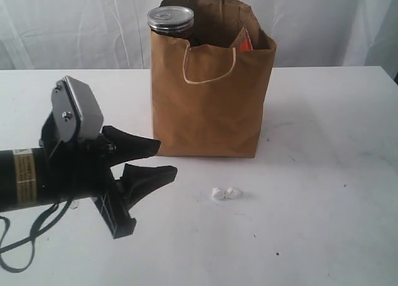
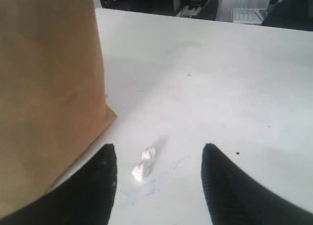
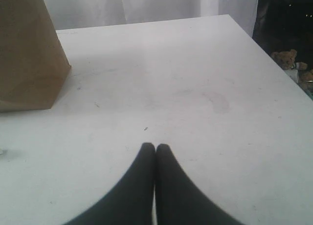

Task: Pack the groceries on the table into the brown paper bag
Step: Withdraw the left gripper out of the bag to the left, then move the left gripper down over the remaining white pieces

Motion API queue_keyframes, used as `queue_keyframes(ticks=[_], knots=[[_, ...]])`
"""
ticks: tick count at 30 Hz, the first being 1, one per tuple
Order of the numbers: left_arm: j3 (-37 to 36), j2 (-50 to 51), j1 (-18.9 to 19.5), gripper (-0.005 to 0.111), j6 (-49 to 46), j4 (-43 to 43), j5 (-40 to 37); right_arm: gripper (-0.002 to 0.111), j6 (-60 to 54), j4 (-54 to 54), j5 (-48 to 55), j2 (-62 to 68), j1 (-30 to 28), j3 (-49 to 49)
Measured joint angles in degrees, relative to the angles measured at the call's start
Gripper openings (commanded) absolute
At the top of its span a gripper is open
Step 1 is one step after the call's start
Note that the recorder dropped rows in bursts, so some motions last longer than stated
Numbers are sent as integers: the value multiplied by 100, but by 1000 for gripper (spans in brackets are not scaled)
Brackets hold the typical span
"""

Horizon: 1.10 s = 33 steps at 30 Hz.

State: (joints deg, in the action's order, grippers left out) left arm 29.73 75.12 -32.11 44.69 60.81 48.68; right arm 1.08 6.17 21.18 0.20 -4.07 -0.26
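The brown paper bag [image 1: 211, 93] stands upright at the back middle of the white table [image 1: 323, 193]. A dark silver-topped can [image 1: 171, 22] and an orange-labelled pouch [image 1: 244, 43] stick out of its top. Two small white lumps [image 1: 226, 193] lie on the table in front of the bag, also seen as white lumps [image 2: 145, 164] in the left wrist view, near the bag [image 2: 49, 98]. My left gripper [image 1: 163, 158] [image 2: 159, 159] hovers open and empty to the left of the lumps. My right gripper [image 3: 155, 147] is shut with nothing in it, over bare table; the bag [image 3: 29, 49] is off to its side.
A white curtain [image 1: 74, 25] hangs behind the table. The table's far edge [image 3: 146, 20] and side edge [image 3: 274, 63] show in the right wrist view, with dark clutter past them.
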Motion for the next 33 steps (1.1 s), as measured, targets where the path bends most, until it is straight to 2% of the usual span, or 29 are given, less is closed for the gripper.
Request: queue_keyframes(ticks=[5,8,10,14,18,21,28,30,33], knots=[[66,1242,0,56,-971,-1309,976,0,0,0,0,0,0,0],[333,1869,-27,56,-1401,-1309,1540,0,0,0,0,0,0,0],[696,2377,-196,56,-1835,-1041,1644,0,0,0,0,0,0,0],[1363,3231,-537,56,-2553,-549,1453,0,0,0,0,0,0,0],[1925,3839,-549,56,-2637,-606,1317,0,0,0,0,0,0,0],[2271,4276,-549,56,-2637,-648,780,0,0,0,0,0,0,0],[2551,4389,-549,56,-2660,-730,544,0,0,0,0,0,0,0],[2558,4389,-549,51,-2660,-730,387,0,0,0,0,0,0,0],[2563,4389,-549,34,-2660,-730,57,0,90,0,0,0,0,0]])
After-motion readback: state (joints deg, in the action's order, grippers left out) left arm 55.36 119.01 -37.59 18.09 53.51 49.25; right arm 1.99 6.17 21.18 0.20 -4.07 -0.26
